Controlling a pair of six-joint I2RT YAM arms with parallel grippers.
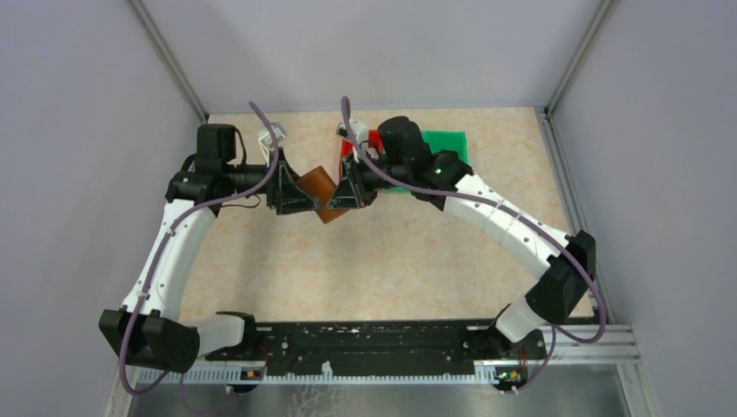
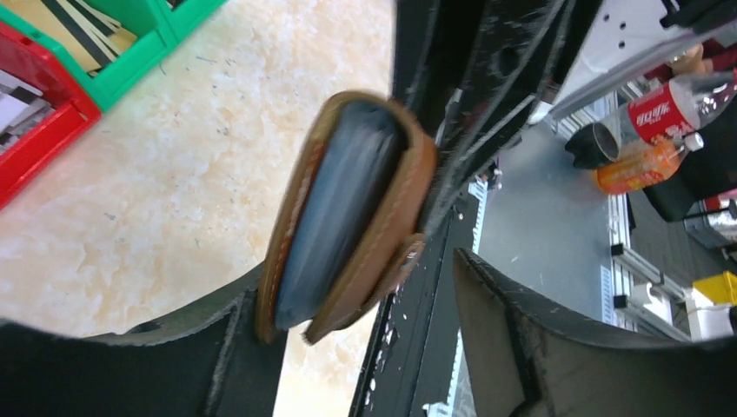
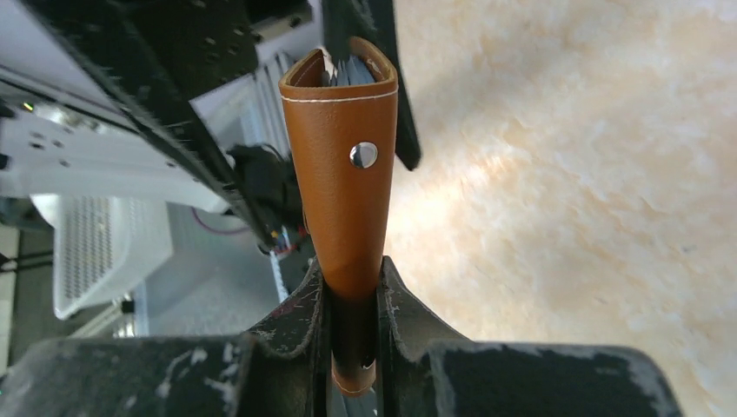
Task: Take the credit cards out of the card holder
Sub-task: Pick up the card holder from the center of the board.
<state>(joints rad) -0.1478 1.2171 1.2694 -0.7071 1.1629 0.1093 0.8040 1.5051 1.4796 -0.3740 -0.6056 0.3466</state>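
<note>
The brown leather card holder hangs in the air between my two grippers. My right gripper is shut on its lower end; the snap stud faces the right wrist camera. Blue-grey plastic sleeves fill the folded holder, and their edges peek out at its top. My left gripper is open around the holder's other end. The holder touches the left one of its fingers and stands well apart from the right one.
A red bin and a green bin stand at the back of the table, just behind the right arm. In the left wrist view the red bin and green bin hold flat items.
</note>
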